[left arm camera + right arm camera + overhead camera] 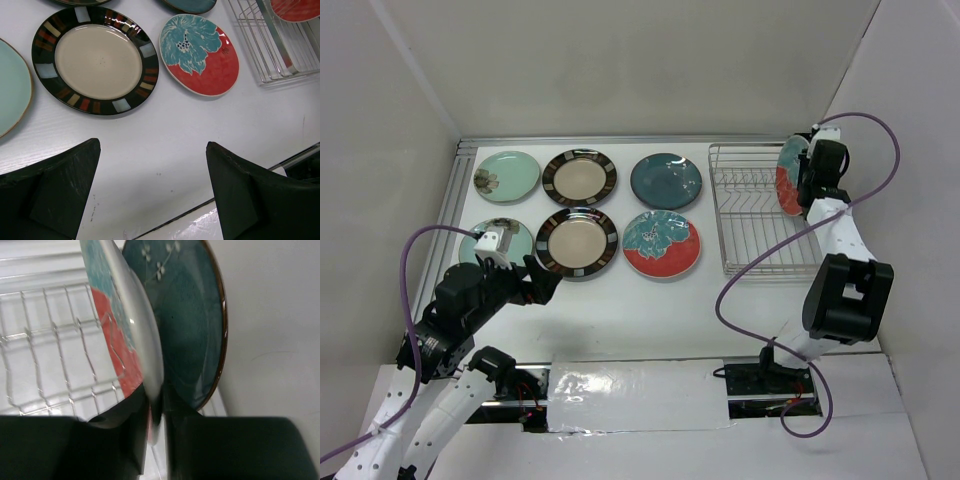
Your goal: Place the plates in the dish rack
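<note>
**Left side.** The left tool hangs over the bare bench with its jaws spread wide and nothing between them. The near mint-green plate lies just beyond it to the left, partly covered by the arm. The near striped plate lies flat just ahead of the fingertips, apart from them. The far mint-green plate and the far striped plate lie flat in the back row, well apart from this tool.

**Centre.** The flat teal plate lies in the back row. The flat red-and-teal plate lies in front of it, just beside the dish rack and touched by neither tool.

**Right side.** The rack stands on the bench at the right. The upright red-and-teal plate stands on edge at the rack's right end. The right tool is at its upper rim, one finger against each face and the jaws nearly together. It cannot be told whether they clamp the rim or only flank it. The upright teal plate stands on edge just behind, outermost in the rack, close to the first plate; contact between the two cannot be told.
</note>
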